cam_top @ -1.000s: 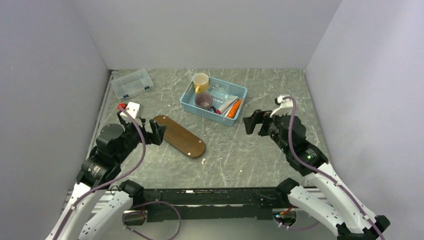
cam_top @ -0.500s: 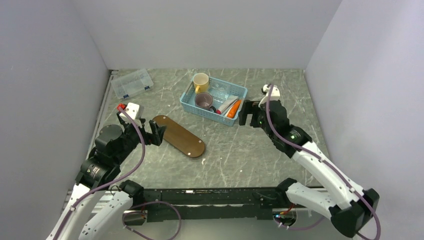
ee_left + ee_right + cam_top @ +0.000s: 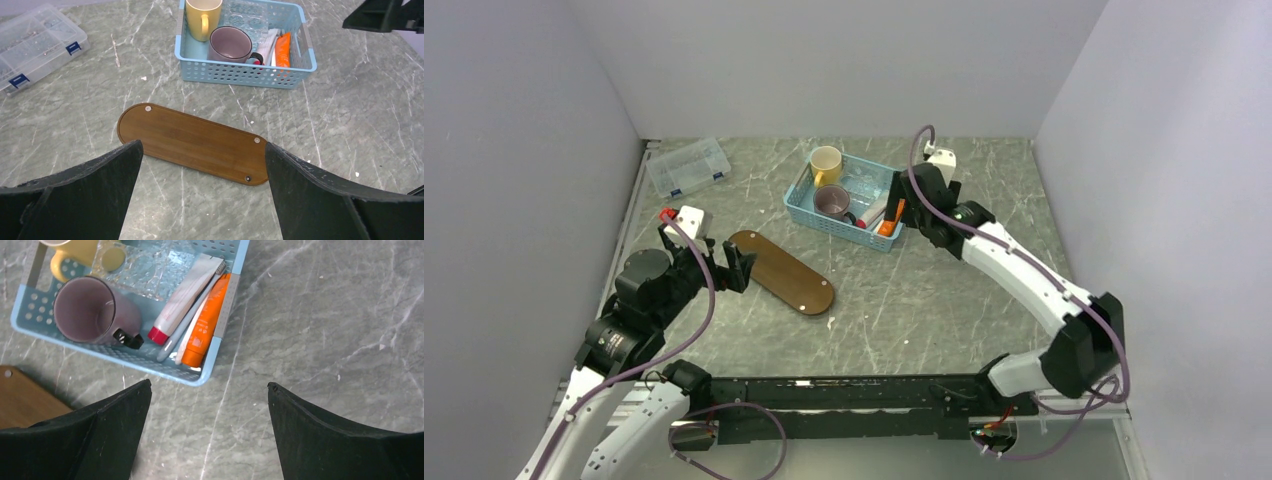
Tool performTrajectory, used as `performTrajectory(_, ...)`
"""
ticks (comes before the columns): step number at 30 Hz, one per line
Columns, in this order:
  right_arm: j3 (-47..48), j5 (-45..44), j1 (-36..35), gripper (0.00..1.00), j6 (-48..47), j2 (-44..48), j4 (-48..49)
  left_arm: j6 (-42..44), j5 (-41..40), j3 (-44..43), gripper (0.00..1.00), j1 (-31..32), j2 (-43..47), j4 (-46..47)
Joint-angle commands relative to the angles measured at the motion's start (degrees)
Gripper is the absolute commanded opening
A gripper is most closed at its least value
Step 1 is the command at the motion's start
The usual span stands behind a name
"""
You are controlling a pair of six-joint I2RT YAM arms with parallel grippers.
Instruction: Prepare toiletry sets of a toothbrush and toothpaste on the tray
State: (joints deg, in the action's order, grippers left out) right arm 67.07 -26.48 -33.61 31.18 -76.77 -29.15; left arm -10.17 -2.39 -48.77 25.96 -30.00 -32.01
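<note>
The right gripper (image 3: 207, 407) is held above the near right corner of the light-blue basket (image 3: 228, 302), its fingers (image 3: 112, 432) spread wide and nothing gripped between them. Just ahead of the gap between these fingers, the toothbrush (image 3: 193, 310) is seen lying inside the basket, wedged between a white tube with a red cap (image 3: 182, 292) and an orange tube (image 3: 205, 325). Further toward the left finger, a purple mug (image 3: 87, 310) stands upright, and a yellow mug (image 3: 75, 252) is found beyond it. The left gripper (image 3: 202, 150) is likewise opened fully and holds nothing. The tray (image 3: 192, 142) is framed between its fingers (image 3: 107, 172), lying flat and bare on the marbled table (image 3: 360, 110), with the basket well beyond the fingertips. A clear organiser box (image 3: 35, 42) is placed far off past the left finger.
</note>
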Motion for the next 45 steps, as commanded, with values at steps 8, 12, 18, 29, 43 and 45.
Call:
performTrajectory(8, 10.83, 1.39, 6.35, 0.79, 8.22, -14.21, -4.59, 0.04, -0.15, -0.79, 0.99, -0.25, -0.32, 0.66)
performTrajectory(12, 12.99, 3.5, 8.52, 0.76, 9.08, -20.37, -4.06, 0.13, -0.74, -0.93, 0.99, -0.24, -0.17, 0.2)
performTrajectory(18, 18.29, 4.73, 9.42, 0.74, 8.9, -27.7, -4.85, 0.22, -0.35, -0.71, 0.99, -0.21, 0.37, 0.54)
performTrajectory(29, 22.84, 6.35, 11.42, 0.57, 7.7, -34.62, -5.04, 0.41, -1.33, -0.71, 0.99, -0.2, 0.61, 0.28)
performTrajectory(43, 23.65, 7.45, 11.75, 0.28, 6.1, -36.87, -5.04, 0.48, -1.25, -0.8, 0.99, -0.2, 0.37, 0.11)
performTrajectory(45, 23.55, 7.43, 11.85, 0.23, 5.81, -36.91, -5.04, 0.46, -1.2, -0.8, 0.99, -0.2, 0.33, 0.06)
